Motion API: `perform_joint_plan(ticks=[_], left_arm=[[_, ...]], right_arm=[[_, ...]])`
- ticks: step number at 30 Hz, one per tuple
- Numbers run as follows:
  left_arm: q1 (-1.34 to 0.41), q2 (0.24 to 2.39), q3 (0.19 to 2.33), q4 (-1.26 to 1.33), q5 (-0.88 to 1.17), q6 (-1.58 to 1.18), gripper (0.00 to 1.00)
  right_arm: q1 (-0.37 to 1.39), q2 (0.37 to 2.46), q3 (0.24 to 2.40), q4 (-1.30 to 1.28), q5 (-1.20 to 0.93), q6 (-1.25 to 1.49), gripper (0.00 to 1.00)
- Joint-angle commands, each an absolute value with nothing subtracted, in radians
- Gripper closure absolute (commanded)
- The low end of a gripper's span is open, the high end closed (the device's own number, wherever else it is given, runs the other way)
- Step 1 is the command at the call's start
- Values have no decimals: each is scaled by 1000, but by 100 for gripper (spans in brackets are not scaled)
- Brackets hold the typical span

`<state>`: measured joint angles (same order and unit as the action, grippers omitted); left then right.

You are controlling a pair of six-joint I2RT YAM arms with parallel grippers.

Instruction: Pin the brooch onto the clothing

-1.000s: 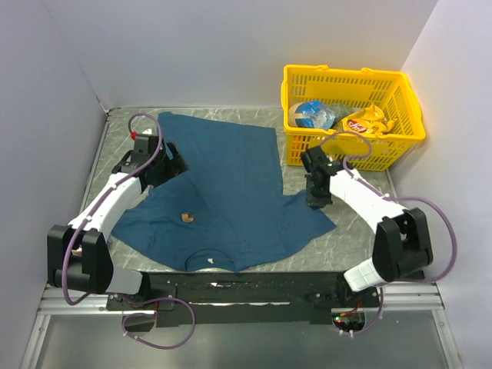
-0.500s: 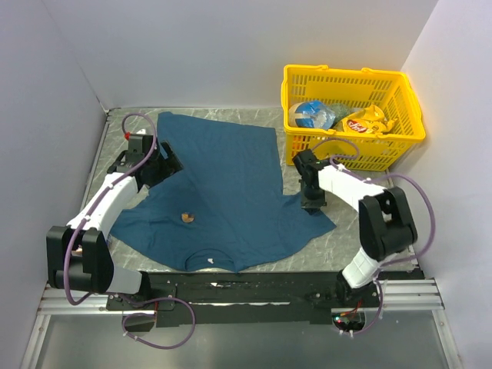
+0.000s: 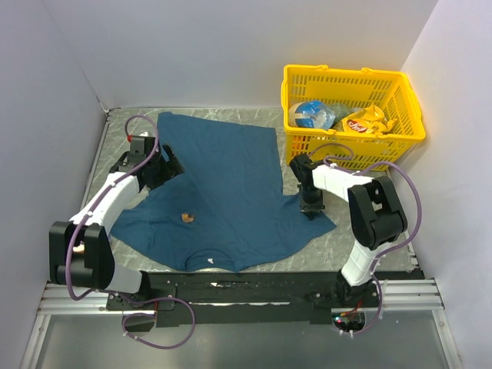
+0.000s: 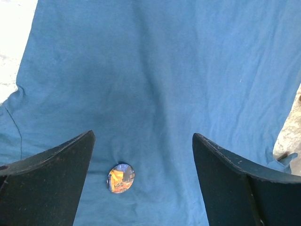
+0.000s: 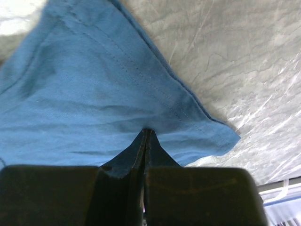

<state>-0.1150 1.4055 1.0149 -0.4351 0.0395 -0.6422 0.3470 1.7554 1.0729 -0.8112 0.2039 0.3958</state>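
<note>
- Teal cotton T-shirt [image 3: 231,177] flat on desk [image 3: 334,250]; round brooch [image 4: 121,178] resting on chest.
- Left end effector [image 4: 143,136] open above cloth; right end effector [image 5: 146,134] closed, tips against sleeve [image 5: 94,94].
- Risk: sleeve tug shifting fabric, displacing brooch.

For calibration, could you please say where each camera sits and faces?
Top external: above, behind the bases, looking down on both arms, the T-shirt and basket.
Left wrist: faces down onto the T-shirt and brooch, left hand open.
Right wrist: faces the sleeve corner and table, right hand closed.
Shared: the brooch, top and left wrist.
</note>
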Motion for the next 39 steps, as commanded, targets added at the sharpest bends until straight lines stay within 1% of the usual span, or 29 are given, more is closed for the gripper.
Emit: perform_joint_plan(ticks=[1, 8, 12, 17, 21, 24, 31, 34, 35, 36, 37, 38, 39], left_arm=[[-109, 1404, 1058, -439, 41, -611, 10], [-97, 1394, 1058, -440, 48, -600, 10], [-92, 1394, 1065, -434, 51, -595, 9], [-89, 1425, 1097, -437, 63, -595, 10], [-95, 1459, 1144, -440, 81, -577, 12], [-112, 1468, 1164, -439, 87, -568, 13], [-152, 1408, 1120, -373, 117, -557, 11], [-158, 1350, 1075, -316, 123, -558, 9], [-158, 1336, 1060, -305, 130, -554, 9], [-158, 1322, 1054, -292, 143, -555, 8], [-160, 1295, 1048, -270, 155, -551, 7], [-160, 1283, 1042, -259, 164, -545, 6], [-158, 1254, 1039, -250, 187, -543, 5]], right_arm=[[330, 1741, 1065, -841, 262, 406, 100], [316, 1724, 1058, -879, 317, 419, 100], [337, 1626, 1091, -907, 321, 402, 100], [414, 1513, 1178, -949, 337, 382, 100], [484, 1462, 1227, -943, 325, 364, 100], [528, 1428, 1250, -902, 278, 344, 100], [597, 1273, 1187, -690, 78, 262, 99], [607, 1201, 1164, -615, 42, 242, 87], [607, 1169, 1158, -600, 34, 238, 79], [607, 1154, 1154, -586, 29, 226, 74], [606, 1140, 1147, -563, 20, 219, 66], [607, 1114, 1144, -554, 18, 213, 50], [606, 1103, 1140, -545, 18, 203, 42]])
